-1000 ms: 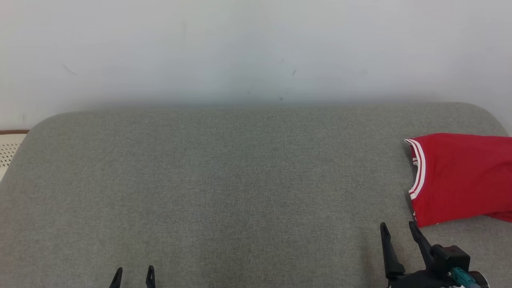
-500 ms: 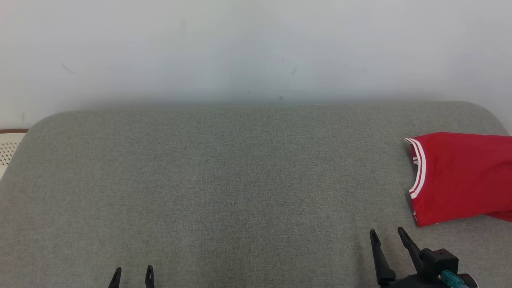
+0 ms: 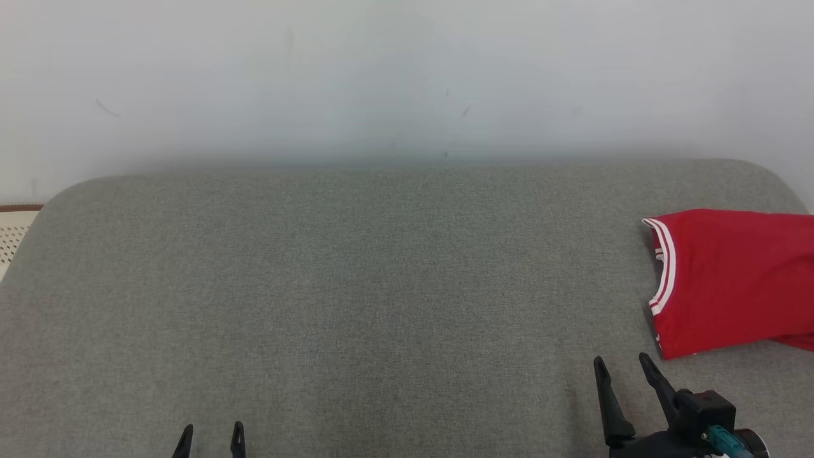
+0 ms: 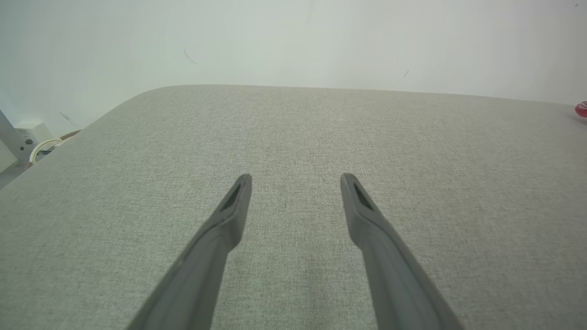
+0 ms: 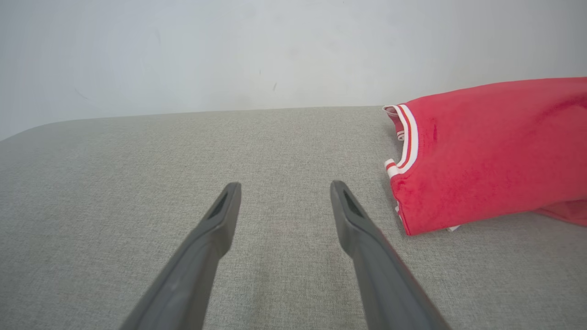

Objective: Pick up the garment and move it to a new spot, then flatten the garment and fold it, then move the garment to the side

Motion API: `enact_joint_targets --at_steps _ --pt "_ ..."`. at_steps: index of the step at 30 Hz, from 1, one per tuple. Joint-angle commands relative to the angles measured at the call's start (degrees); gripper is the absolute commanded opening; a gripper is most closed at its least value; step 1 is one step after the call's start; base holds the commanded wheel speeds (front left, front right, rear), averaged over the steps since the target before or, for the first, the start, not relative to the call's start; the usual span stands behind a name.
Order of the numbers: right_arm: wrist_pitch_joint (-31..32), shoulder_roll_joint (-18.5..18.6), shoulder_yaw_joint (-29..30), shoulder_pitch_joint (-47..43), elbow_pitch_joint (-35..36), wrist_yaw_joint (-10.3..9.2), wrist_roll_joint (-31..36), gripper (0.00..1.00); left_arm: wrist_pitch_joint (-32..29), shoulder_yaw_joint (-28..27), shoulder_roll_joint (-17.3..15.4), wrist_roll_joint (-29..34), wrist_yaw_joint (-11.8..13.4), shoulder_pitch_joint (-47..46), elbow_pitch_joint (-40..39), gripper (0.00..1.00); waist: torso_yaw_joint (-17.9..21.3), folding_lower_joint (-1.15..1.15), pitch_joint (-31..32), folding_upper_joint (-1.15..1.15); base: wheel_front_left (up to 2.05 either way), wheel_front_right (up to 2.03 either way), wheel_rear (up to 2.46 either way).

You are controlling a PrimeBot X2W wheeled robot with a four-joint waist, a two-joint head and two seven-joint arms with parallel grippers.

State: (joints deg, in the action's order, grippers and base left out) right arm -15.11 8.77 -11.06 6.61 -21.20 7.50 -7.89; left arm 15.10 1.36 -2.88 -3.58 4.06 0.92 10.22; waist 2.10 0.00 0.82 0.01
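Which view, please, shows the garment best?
The right wrist view: the garment is close and large, its striped trim clear. The head view cuts the garment off at the right edge; the left wrist view catches a red sliver.

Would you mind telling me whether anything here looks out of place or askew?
Nothing spilled or damaged. The red garment lies folded at the right end of the grey cushion, though a lower layer sticks out past its near edge, so the fold looks slightly uneven.

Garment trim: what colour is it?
White-striped trim on the red garment; right wrist view shows it best.
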Motion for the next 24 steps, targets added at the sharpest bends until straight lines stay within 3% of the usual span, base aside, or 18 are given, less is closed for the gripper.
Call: enact_joint_targets --at_steps 1,5,6,24 --pt "0.0 -0.1 0.1 0.1 0.0 -0.02 0.8 1.00 0.0 0.0 -0.1 -0.1 0.0 -0.2 -0.2 1.00 0.0 0.00 0.0 -0.01 0.00 0.00 0.00" --pt "0.0 -0.3 0.7 0.2 -0.4 -0.02 0.9 1.00 0.0 0.3 -0.1 -0.1 0.0 -0.3 0.1 1.00 0.1 0.00 0.1 -0.01 0.00 0.00 0.00" --pt "0.0 -0.5 0.1 0.6 -0.5 -0.02 1.2 1.00 0.0 -0.3 -0.1 -0.2 0.2 -0.1 0.0 1.00 2.1 0.00 0.0 -0.01 0.00 0.00 0.00" --pt "0.0 -0.1 0.2 0.1 1.2 -0.02 1.5 1.00 0.0 0.2 -0.1 -1.0 -0.1 -0.6 0.3 1.00 2.8 0.00 -0.1 -0.01 0.00 0.00 0.00"
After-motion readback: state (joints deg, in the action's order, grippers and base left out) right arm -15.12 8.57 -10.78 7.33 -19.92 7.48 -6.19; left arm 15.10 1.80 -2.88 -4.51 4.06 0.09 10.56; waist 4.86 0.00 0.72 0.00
